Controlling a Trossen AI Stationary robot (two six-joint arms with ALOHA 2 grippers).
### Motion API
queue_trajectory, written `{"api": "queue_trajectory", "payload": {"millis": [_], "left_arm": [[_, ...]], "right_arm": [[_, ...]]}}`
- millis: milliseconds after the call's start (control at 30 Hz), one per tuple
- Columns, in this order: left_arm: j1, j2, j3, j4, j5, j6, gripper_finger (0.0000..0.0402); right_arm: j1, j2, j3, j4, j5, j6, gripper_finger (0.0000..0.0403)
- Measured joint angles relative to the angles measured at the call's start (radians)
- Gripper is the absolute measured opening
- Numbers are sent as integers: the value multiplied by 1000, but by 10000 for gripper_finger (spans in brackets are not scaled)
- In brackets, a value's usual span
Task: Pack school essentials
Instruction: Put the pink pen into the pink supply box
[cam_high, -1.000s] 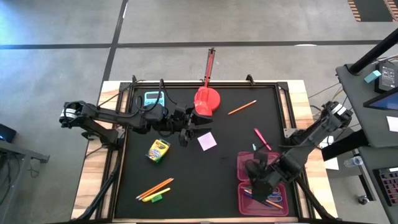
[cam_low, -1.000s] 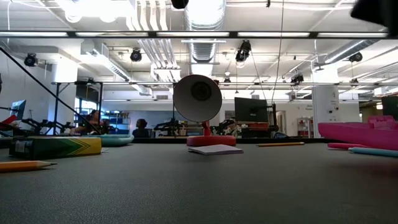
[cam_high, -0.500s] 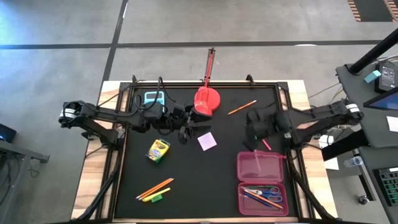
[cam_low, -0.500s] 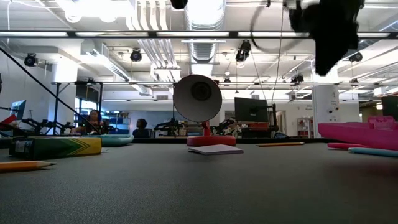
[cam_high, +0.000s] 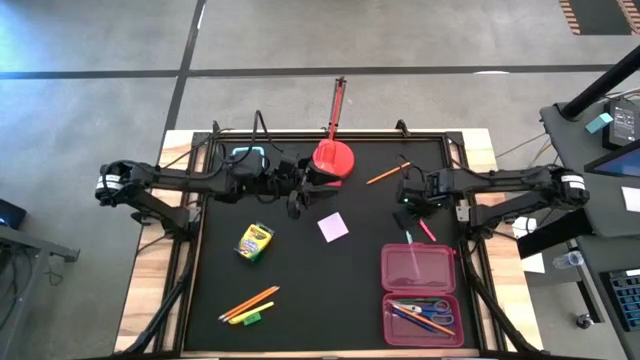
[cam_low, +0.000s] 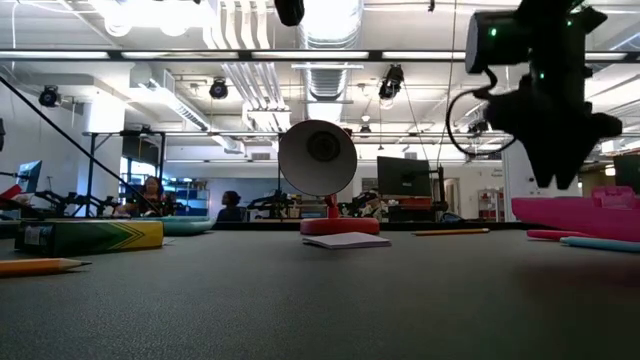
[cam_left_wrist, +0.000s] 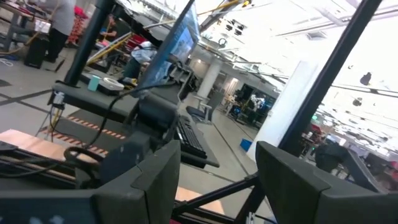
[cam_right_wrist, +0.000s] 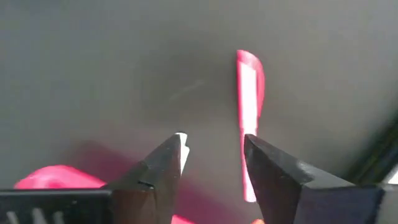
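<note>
The right end effector (cam_high: 408, 205) hangs open and empty over the black desk (cam_high: 300, 275), its fingers (cam_right_wrist: 163, 163) either side of the pink pen (cam_right_wrist: 250, 109) lying below, beside the pink case (cam_high: 420, 292). The left end effector (cam_high: 293, 197), also open, waits near the red lamp (cam_high: 331, 160).

We see a gray floor (cam_high: 420, 35) with dark lines around a wooden table (cam_high: 145, 290) with a black top. Beyond it we see a big room with a high ceiling, bright lights (cam_low: 150, 12), shiny pipes (cam_low: 325, 25) and a white post (cam_low: 520, 175). Desks and a screen (cam_low: 403, 176) stand far back, where people (cam_low: 150, 192) sit.
</note>
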Motion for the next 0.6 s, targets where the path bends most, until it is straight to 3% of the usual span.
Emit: {"api": "queue_trajectory", "payload": {"millis": [200,600], "left_arm": [[13,0,1,0,4,-6,193],[14,-3,1,1,7,-7,193]], "right_arm": [[-34,62,-19,2,-1,-11,212],[-104,227,-23,20,-24,-164,215]]}}
